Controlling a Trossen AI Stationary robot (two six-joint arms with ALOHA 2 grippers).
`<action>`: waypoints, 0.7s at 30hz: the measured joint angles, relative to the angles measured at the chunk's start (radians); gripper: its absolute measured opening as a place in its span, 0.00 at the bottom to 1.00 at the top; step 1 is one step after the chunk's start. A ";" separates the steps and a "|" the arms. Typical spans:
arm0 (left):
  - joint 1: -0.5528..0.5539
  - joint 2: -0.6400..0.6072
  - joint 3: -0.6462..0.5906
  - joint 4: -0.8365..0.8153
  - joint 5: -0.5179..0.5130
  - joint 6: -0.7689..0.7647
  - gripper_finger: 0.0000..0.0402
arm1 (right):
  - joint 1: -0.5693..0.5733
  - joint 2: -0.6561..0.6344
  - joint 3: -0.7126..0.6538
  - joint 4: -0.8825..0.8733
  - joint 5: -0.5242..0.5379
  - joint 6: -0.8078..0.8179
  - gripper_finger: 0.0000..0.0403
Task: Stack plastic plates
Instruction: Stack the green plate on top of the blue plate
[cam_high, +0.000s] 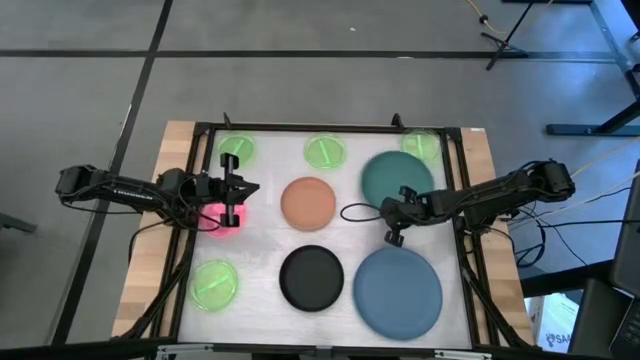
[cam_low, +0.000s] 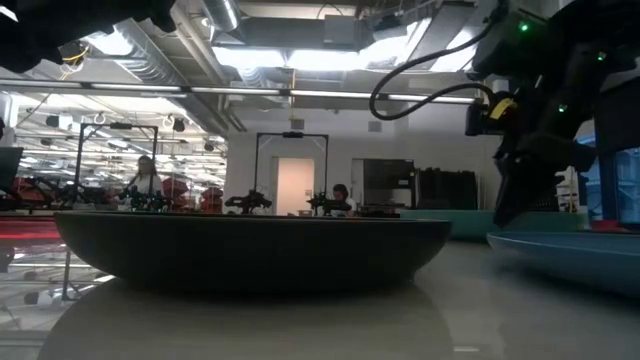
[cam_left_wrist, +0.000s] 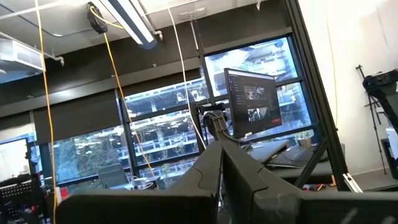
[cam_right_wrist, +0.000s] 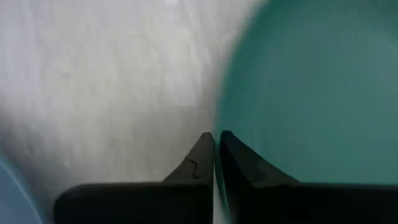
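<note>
Several plates lie flat on the white table top in the high view: dark green (cam_high: 397, 180), blue (cam_high: 397, 290), black (cam_high: 311, 277), tan-orange (cam_high: 308, 203), small pink (cam_high: 222, 218) and lime-green ones (cam_high: 325, 152). My left gripper (cam_high: 247, 188) hangs over the pink plate, which it partly hides. Its wrist view looks out into the room, with the fingers shut (cam_left_wrist: 221, 155) on nothing I can see. My right gripper (cam_high: 392, 237) stands between the green and blue plates, pointing down and shut (cam_right_wrist: 215, 138), with its tips at the green plate's rim (cam_right_wrist: 219, 118). My right gripper points down from above, and its shut fingertips (cam_right_wrist: 202, 152) are right at the outer edge of the dark green plate's rim (cam_right_wrist: 219, 118). The plate lies flat on the table. I cannot tell whether the tips touch the rim.
A black frame (cam_high: 300, 128) runs around the white table top, with wooden table edges (cam_high: 145, 250) outside it. Further lime-green plates lie at the far corners (cam_high: 237, 150) (cam_high: 420, 145) and the near left (cam_high: 213, 283). In the low view the black plate (cam_low: 250, 250) fills the foreground. People show in the room behind.
</note>
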 joint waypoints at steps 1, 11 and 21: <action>0.000 0.000 0.000 0.000 0.000 0.000 0.02 | 0.000 0.000 0.000 0.002 -0.001 -0.001 0.03; 0.000 0.000 0.000 0.000 -0.006 0.002 0.02 | 0.082 0.000 0.145 -0.146 0.051 -0.014 0.01; 0.000 0.000 0.000 0.000 -0.007 0.002 0.02 | 0.319 0.000 0.394 -0.379 0.071 0.131 0.01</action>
